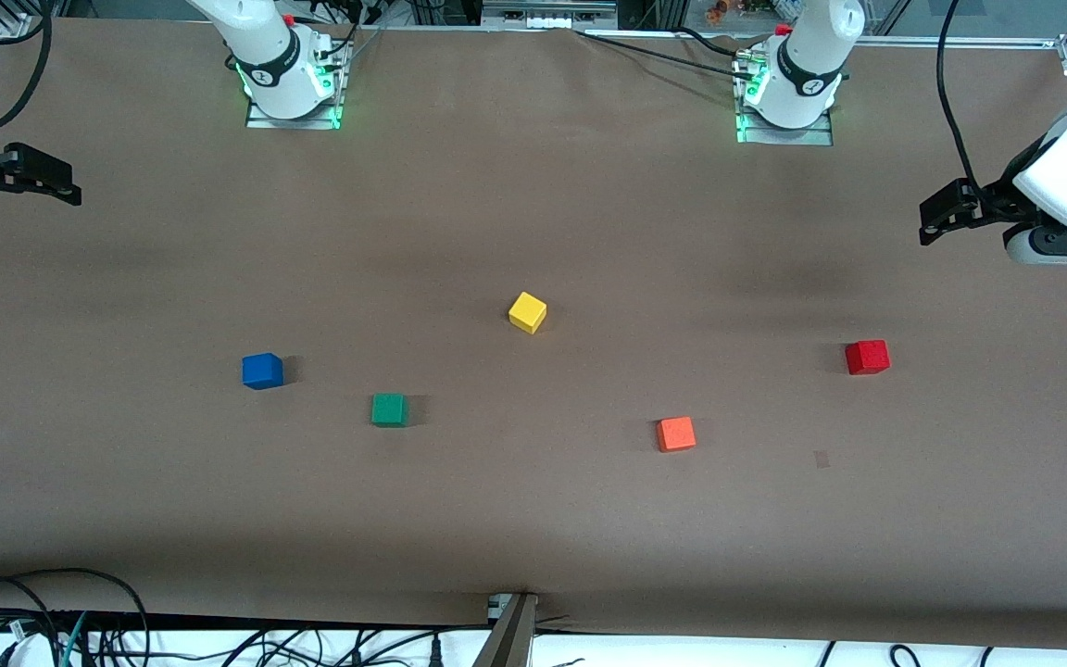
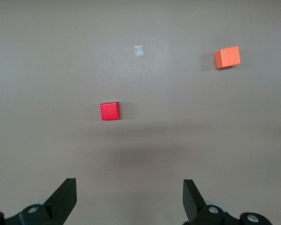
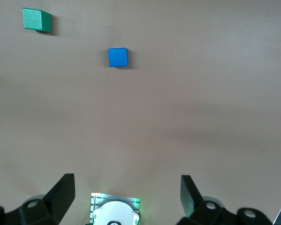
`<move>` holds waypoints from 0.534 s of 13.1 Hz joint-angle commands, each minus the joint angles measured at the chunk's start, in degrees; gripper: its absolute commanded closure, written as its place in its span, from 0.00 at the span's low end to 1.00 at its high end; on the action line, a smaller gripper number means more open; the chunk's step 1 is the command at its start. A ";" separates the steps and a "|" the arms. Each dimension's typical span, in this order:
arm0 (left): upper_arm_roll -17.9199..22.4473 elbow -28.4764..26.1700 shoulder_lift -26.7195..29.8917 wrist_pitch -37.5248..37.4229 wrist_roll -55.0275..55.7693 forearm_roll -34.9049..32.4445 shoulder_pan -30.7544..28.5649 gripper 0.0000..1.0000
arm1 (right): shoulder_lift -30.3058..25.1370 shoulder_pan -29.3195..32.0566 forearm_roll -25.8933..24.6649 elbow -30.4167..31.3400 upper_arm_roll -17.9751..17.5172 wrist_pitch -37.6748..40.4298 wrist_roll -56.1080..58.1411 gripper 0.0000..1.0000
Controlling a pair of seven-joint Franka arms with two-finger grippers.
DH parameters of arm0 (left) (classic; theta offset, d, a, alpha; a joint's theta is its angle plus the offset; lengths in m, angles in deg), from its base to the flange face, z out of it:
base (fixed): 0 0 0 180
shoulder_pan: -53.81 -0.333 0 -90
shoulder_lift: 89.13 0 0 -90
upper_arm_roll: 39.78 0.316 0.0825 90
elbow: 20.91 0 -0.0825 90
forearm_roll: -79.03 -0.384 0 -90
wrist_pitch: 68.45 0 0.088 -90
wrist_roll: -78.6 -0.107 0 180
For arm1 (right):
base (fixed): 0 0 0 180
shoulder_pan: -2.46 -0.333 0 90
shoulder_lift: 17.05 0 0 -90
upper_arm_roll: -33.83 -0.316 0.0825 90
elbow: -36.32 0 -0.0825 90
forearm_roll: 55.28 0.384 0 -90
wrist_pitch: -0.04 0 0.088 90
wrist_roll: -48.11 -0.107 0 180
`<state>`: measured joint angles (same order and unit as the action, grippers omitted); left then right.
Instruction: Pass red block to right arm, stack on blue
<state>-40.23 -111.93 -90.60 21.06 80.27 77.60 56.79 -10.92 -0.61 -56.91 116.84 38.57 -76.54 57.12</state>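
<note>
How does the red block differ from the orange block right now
The red block is deep red; the orange block is lighter orange-red. The red block lies farther from the front camera and closer to the left arm's end of the table than the orange block. Both look the same size, resting ungripped.

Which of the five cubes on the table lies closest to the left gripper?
The red block, toward the left arm's end of the table. The left gripper hangs open above that end; the orange cube is next closest.

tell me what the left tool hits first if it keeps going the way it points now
Probably the bare table: the open left tool points at cloth just short of the red block, which sits slightly off the centre line. Depth is unclear, so the block could be next.
</note>
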 commanded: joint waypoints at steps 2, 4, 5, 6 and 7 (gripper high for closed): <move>0.62 0.31 -3.69 -1.09 -1.06 -0.23 -0.69 0.00 | 0.11 0.35 0.13 -0.89 -0.08 0.38 -0.48 0.00; 0.53 0.41 -7.48 -2.32 -1.41 0.11 -3.67 0.00 | 0.11 0.17 0.13 -0.89 -0.17 0.38 -0.48 0.00; 0.53 0.40 -9.41 -2.15 -1.41 0.03 -3.69 0.00 | 0.11 0.17 0.13 -0.80 -0.17 0.38 -0.48 0.00; 0.62 0.58 -11.43 -1.37 -1.32 -0.32 -3.69 0.00 | 0.11 0.35 0.13 -0.89 -0.17 0.38 -0.48 0.00; 0.62 0.23 -12.84 1.16 -1.41 -0.41 -3.77 0.00 | 0.11 0.35 0.13 -0.89 -0.08 0.38 -0.48 0.00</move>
<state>-39.55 -112.69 -100.57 20.63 79.76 77.55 52.96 -10.91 -0.60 -56.91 116.82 38.57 -76.54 57.12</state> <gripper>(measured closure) 0.000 0.000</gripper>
